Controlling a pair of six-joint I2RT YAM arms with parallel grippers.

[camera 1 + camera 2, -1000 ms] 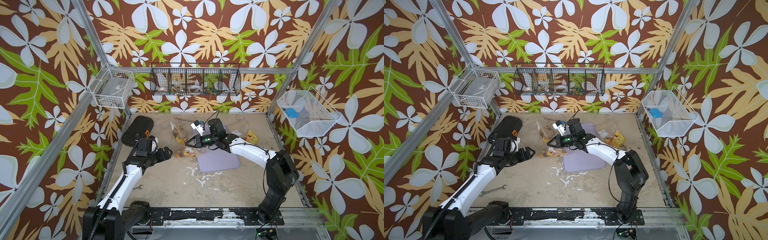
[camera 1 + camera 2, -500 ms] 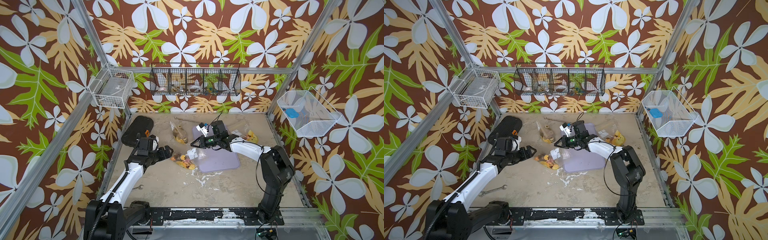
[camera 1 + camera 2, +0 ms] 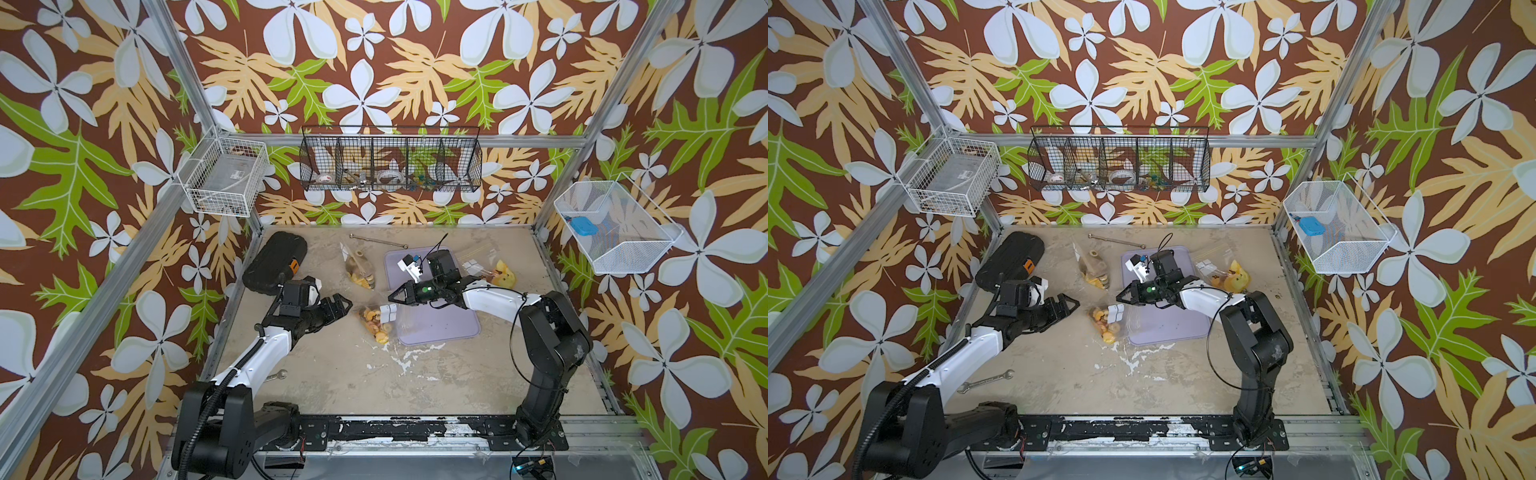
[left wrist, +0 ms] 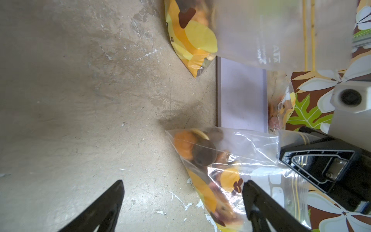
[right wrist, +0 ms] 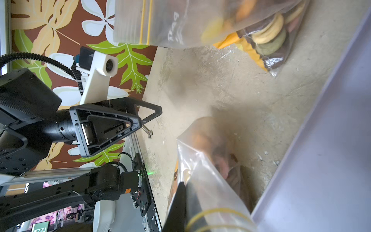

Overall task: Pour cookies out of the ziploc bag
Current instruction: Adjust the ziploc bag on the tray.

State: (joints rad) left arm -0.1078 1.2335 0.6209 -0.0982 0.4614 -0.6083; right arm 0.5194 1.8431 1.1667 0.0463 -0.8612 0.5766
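Note:
The ziploc bag (image 3: 384, 318) is clear with a yellow zip line. It hangs from my right gripper (image 3: 392, 297), which is shut on its upper part, at the left edge of the lilac tray (image 3: 436, 328). The cookies (image 3: 376, 324), orange, brown and pink, sit in the bag's lower end near the table. In the right wrist view the bag (image 5: 210, 180) fills the shut jaws of the right gripper (image 5: 186, 202). My left gripper (image 3: 343, 307) is open just left of the bag. In the left wrist view the bag (image 4: 220, 166) lies partly between its fingertips (image 4: 249, 186).
A second bag of cookies (image 3: 359, 270) lies behind, and a third (image 3: 498, 272) right of the tray. A black case (image 3: 274, 266) is at the back left, a metal rod (image 3: 376, 240) by the back wall and a wrench (image 3: 276, 376) near the left arm. Wire baskets hang on the walls.
The bag has sunk toward the table and shifted nearer the front, beside the tray's left edge. My right gripper came down a little with it. The left gripper stayed open.

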